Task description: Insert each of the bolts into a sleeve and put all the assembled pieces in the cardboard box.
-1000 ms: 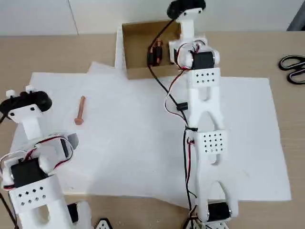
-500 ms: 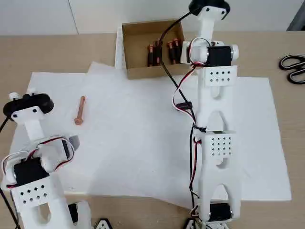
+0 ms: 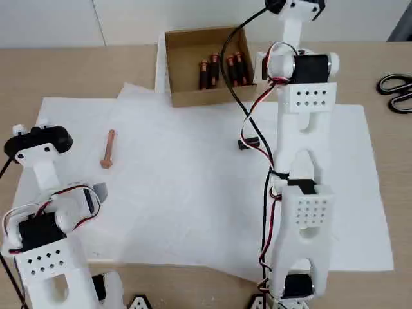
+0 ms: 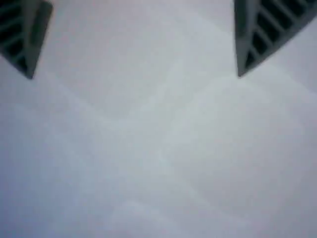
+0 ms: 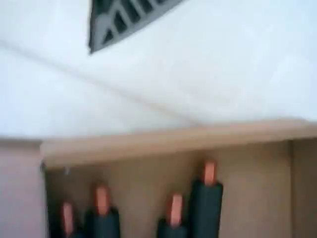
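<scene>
The cardboard box (image 3: 183, 45) stands at the table's far edge and holds several black sleeves with copper bolts in them (image 3: 222, 69), which also appear in the right wrist view (image 5: 205, 198). A loose copper bolt (image 3: 108, 149) lies on the white paper at the left. A small black piece (image 3: 246, 143), possibly a sleeve, lies by the right arm's cables. My right gripper (image 3: 278, 64) is just right of the box; one finger (image 5: 124, 20) shows, with nothing against it. My left gripper (image 4: 134, 74) hangs open over bare paper at the near left.
White paper (image 3: 193, 193) covers most of the table. Scissors (image 3: 396, 93) lie at the right edge. The right arm (image 3: 302, 193) stretches from the near edge to the far edge, with cables (image 3: 257, 135) trailing along its left side.
The right arm has swung to the right, off the box, uncovering the pieces inside. The left arm has hardly moved.
</scene>
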You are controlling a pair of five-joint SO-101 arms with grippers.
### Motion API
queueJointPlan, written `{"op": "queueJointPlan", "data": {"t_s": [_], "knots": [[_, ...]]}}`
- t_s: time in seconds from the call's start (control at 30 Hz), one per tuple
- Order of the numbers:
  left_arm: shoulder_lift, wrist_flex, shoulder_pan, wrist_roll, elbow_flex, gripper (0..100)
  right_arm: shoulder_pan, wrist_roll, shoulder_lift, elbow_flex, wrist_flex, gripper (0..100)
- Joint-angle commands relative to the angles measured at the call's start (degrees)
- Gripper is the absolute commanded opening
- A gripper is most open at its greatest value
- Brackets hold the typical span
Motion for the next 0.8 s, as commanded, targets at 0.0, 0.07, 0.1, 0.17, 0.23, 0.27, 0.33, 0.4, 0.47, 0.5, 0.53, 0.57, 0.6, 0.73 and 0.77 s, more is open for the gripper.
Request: {"op": "queueJointPlan", "data": {"t_s": [0.0, 0.07, 0.1, 0.17, 0.23, 0.27, 0.33, 0.4, 0.47, 0.5, 0.53, 0.57, 0.6, 0.73, 0.77], "knots": [[-0.5, -1.2, 0.0, -0.5, -0.3, 25, 0.3, -4.2, -6.2, 9.2, -0.1, 24.7], [-0.4, -1.2, 0.0, -0.5, -0.3, 25, 0.3, -7.9, -6.2, 11.6, -0.1, 24.8], [-0.4, -1.2, 0.0, -0.5, -0.3, 25, 0.3, -10.1, -6.2, 12.3, -0.1, 24.8], [-0.4, -1.3, 0.0, -0.5, -0.2, 25, 0.2, -15.4, -6.1, 13.8, -0.2, 24.8], [-0.4, -1.4, 0.0, -0.5, -0.1, 25, 0.1, -21.7, -6.1, 16.4, -0.3, 24.8], [-0.4, -1.5, 0.0, -0.4, -0.1, 25, 0.1, -25.0, -6.1, 17.6, -0.4, 24.8], [-0.4, -1.5, 0.0, -0.4, -0.1, 25, 0.0, -29.9, -5.5, 20.0, -1.1, 24.8], [-0.4, -1.5, 0.1, -0.4, -0.1, 25, 0.0, -30.8, -3.7, 21.5, -2.0, 24.8], [-0.4, -1.5, 0.1, -0.4, -0.1, 25, -1.2, -31.0, -1.5, 22.1, -1.8, 24.8], [-0.4, -1.5, 0.1, -0.4, -0.1, 25, -1.9, -31.0, -0.2, 22.2, -1.6, 24.8], [-0.4, -1.5, 0.1, -0.4, -0.1, 25, -2.4, -31.1, 1.0, 22.1, -1.2, 24.8], [-0.4, -1.5, 0.1, -0.4, -0.1, 25, -3.1, -31.1, 2.0, 22.0, -1.2, 24.8], [-0.4, -1.5, 0.1, -0.4, -0.1, 25, -3.7, -31.3, 2.9, 21.9, -1.3, 24.8], [-0.4, -1.5, 0.1, -0.4, -0.1, 25, -6.0, -36.0, 5.7, 21.8, -1.5, 24.8], [-0.4, -1.5, 0.1, -0.4, -0.1, 25, -6.4, -36.7, 6.2, 21.8, -1.5, 24.8]]}}
